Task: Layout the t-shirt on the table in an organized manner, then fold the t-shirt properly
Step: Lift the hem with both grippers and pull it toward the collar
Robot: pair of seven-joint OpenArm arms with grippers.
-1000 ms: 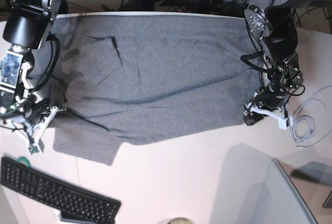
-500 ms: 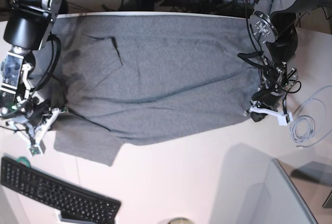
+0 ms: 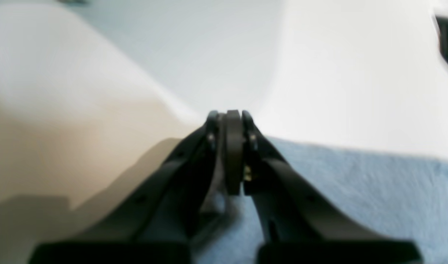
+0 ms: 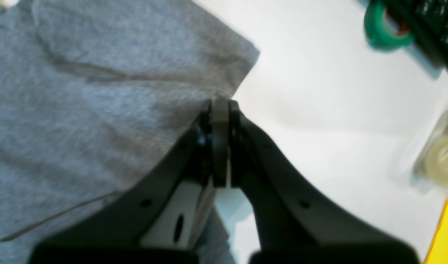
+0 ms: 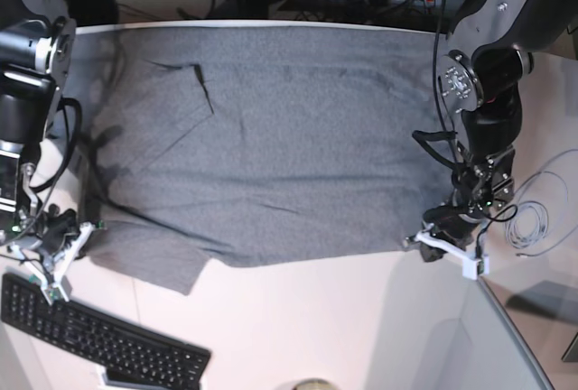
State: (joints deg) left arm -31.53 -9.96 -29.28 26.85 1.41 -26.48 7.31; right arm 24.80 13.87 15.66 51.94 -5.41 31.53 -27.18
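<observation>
The grey t-shirt (image 5: 271,137) lies spread wide across the white table (image 5: 298,327), one sleeve folded toward the near left. My left gripper (image 5: 429,244) is shut on the shirt's near right corner; the left wrist view shows its fingers (image 3: 213,126) pressed together at the cloth's edge (image 3: 355,190). Over on the shirt's left edge by the sleeve, my right gripper (image 5: 83,235) is also shut. In the right wrist view its fingertips (image 4: 234,110) pinch the grey fabric (image 4: 99,91) right at its border with the bare table (image 4: 319,110).
A black keyboard (image 5: 99,336) lies at the near left, with a green tape roll (image 4: 385,25) and a clear tape roll (image 4: 443,157) close to the right gripper. A white cable coil (image 5: 533,223) and a grey panel (image 5: 506,336) sit at the right.
The left gripper closed on the shirt's corner. Both grippers then moved toward the near edge, dragging the shirt's near hem with them.
</observation>
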